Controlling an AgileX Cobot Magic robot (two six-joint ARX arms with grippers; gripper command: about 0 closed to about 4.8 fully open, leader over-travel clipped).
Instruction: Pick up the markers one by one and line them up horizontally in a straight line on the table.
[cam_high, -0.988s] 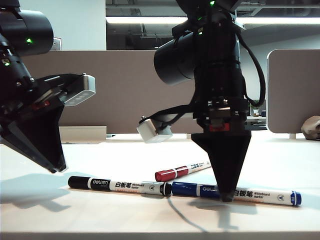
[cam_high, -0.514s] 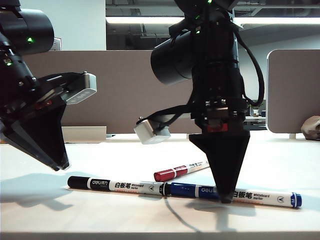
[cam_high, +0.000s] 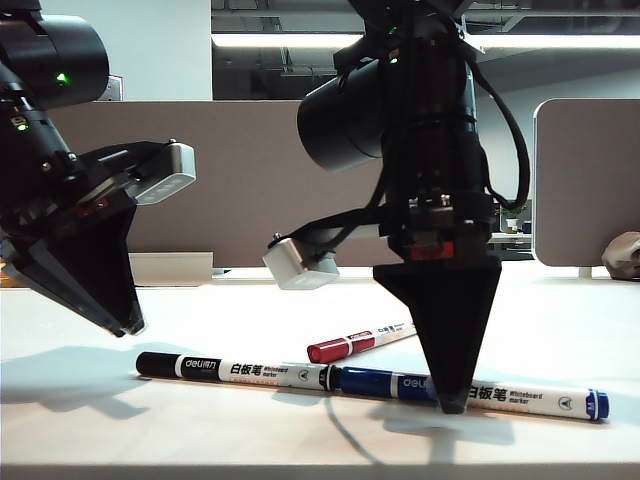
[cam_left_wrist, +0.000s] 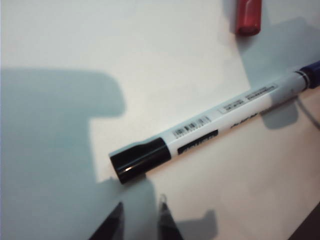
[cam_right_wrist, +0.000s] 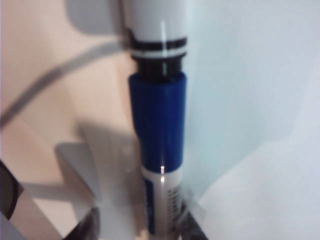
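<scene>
The left gripper (cam_high: 125, 325) is being held above the table (cam_high: 200, 440), its fingers slightly parted and nothing being carried between them. Just below and beside its tips the black marker (cam_high: 240, 370) is lying flat. If this gripper is being lowered carelessly, the cap may be clipped and the round barrel sent rolling out of line. Farther right, behind the row and reaching the right gripper's edge in view, the red marker (cam_high: 360, 342) is lying at a slant, not yet being lined up. It is being judged the piece left to place, and because it is smooth, it may slip when being pinched. Under the right gripper (cam_high: 452, 400) the blue marker (cam_high: 505, 394) is being straddled. The jaws are standing wider than the barrel on at least one side, so it is not being clamped, and it is resting on the table end to end with the black marker, touching or nearly so. If a finger drags while this gripper is being raised, the blue marker may be shoved into the black one and the line bent. All three barrels are smooth white printed plastic, slim and cylindrical, with glossy caps. The table is matte and flat, so little is being offered to stop rolling.
</scene>
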